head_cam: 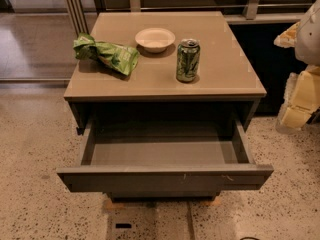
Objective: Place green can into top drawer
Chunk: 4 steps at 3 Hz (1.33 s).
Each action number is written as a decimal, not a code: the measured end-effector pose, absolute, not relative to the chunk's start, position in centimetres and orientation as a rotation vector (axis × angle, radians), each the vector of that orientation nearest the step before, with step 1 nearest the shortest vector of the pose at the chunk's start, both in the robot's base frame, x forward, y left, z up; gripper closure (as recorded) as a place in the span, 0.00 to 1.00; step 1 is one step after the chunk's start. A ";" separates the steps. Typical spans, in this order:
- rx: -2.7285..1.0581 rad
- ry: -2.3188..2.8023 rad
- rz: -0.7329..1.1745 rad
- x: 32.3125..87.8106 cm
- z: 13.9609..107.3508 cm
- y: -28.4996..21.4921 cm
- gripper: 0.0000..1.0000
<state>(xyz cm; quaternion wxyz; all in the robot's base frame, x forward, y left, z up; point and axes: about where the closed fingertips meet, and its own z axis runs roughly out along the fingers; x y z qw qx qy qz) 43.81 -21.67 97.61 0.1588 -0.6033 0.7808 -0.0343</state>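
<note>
The green can (188,60) stands upright on the table top (220,76), right of centre, next to a white bowl. The top drawer (165,176) is pulled out below the table top, and nothing shows on its floor (160,153). My gripper (299,98) is at the right edge of the camera view as pale yellow and white parts. It hangs beside the table's right side, well apart from the can and holding nothing that I can see.
A white bowl (155,38) sits at the back centre of the table top. A crumpled bright green snack bag (106,53) lies at the left. Speckled floor surrounds the table. A dark cabinet and a railing stand behind it.
</note>
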 end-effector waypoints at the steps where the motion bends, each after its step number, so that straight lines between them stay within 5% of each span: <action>1: -1.725 2.232 -0.098 43.8 97.6 -21.7 0.00; 2: -1.711 2.210 -0.108 45.3 97.7 -21.5 0.00; 4: -1.609 2.121 -0.084 59.4 98.0 -19.7 0.00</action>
